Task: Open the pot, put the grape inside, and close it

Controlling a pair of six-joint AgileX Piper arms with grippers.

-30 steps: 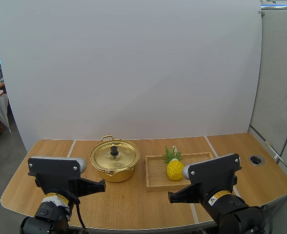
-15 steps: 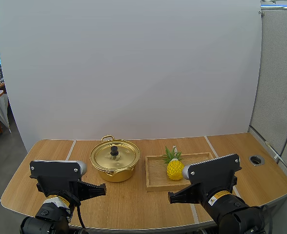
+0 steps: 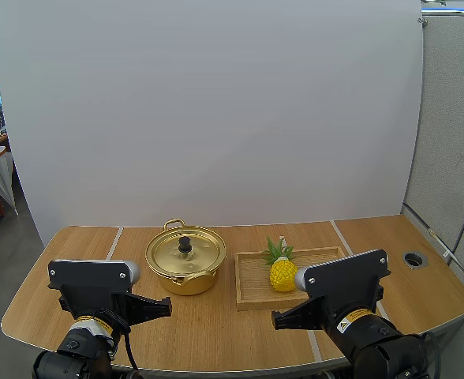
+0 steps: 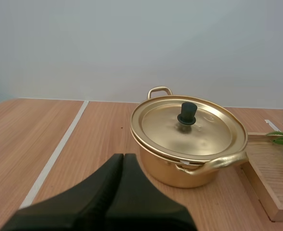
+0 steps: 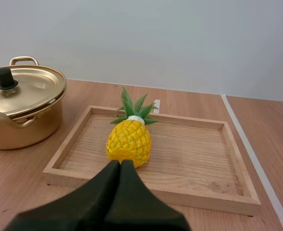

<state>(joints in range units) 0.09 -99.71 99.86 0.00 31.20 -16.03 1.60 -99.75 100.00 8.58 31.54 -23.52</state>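
At the near edge of the worktop [image 3: 216, 332], both sets of jaws are pressed together on nothing: the left jaws [image 4: 123, 161] point at the pot [image 4: 189, 144], the right jaws [image 5: 121, 166] at the pineapple [image 5: 128, 139]. From the pot, the tray [image 3: 252, 288] lies at three o'clock, the pineapple on it. The lid [image 3: 186, 251] sits on the pot. No grape shows; a closed pot fits either a grape already sealed inside or none yet.
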